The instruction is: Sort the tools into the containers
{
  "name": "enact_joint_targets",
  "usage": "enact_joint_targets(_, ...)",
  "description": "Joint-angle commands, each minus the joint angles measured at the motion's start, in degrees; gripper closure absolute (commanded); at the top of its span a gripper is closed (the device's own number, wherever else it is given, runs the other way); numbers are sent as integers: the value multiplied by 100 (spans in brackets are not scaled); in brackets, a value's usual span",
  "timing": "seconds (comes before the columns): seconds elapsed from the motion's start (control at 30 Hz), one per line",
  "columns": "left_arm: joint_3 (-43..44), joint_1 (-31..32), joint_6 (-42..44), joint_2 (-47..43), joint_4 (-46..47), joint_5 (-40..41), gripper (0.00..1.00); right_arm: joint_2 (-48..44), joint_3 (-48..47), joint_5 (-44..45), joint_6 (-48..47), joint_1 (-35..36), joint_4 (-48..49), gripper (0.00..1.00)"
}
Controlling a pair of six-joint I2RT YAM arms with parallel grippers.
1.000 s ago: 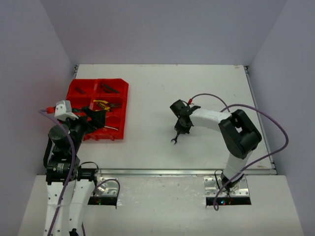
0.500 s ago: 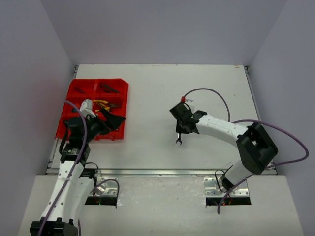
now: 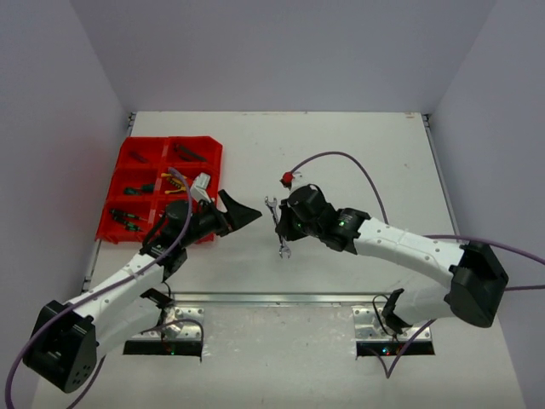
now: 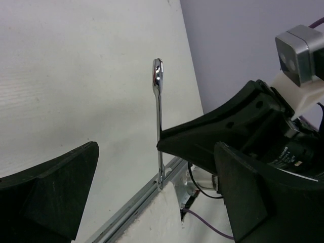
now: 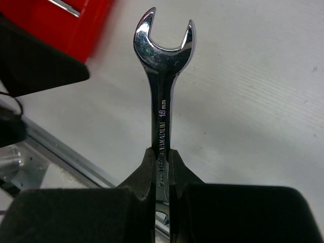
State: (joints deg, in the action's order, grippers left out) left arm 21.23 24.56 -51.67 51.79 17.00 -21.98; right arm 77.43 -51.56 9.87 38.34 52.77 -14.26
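wrench (image 5: 161,101) tail hidden, right jaws clamped

White shells with black joints clad the left arm (image 3: 119,277) and right arm (image 3: 409,247). The left hand (image 3: 241,210) and right hand (image 3: 283,226) are black and wedge-fingered. Purple cables (image 3: 341,156) run along each arm.

Wrench (image 5: 162,101) shank stamped lengthwise: "VANADIUM 18 mm"; word before it partly hidden, unreadable.
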Motion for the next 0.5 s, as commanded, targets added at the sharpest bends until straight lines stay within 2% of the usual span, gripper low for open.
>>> enact_joint_targets(0.0, 340, 411, -253, 358, 928, 333, 7, -418, 49, -525, -246, 157, 818, 100)
enact_joint_targets(0.13, 552, 700, -222, 711, 955, 572, 13, -457, 42, -698, -230, 205, 940, 100)
enact_joint_targets(0.17, 586, 722, -213, 754, 948, 616, 16, -457, 33, -741, -230, 215, 957, 100)
enact_joint_targets(0.2, 635, 739, -211, 812, 904, 695, 23, -457, 17, -785, -230, 252, 1002, 100)
enact_joint_targets(0.23, 646, 750, -211, 837, 893, 712, 24, -457, 14, -800, -224, 267, 1013, 100)
enact_joint_targets(0.33, 797, 800, -172, 905, 808, 756, 58, -486, 36, -805, -182, 324, 1087, 100)
enact_joint_targets(0.37, 832, 814, -158, 912, 785, 755, 80, -492, 49, -775, -168, 331, 1098, 100)
enact_joint_targets(0.4, 846, 821, -151, 912, 757, 749, 97, -492, 49, -693, -154, 331, 1078, 100)
enact_joint_targets(0.47, 831, 839, -133, 877, 753, 739, 100, -484, 40, -541, -99, 331, 1031, 100)
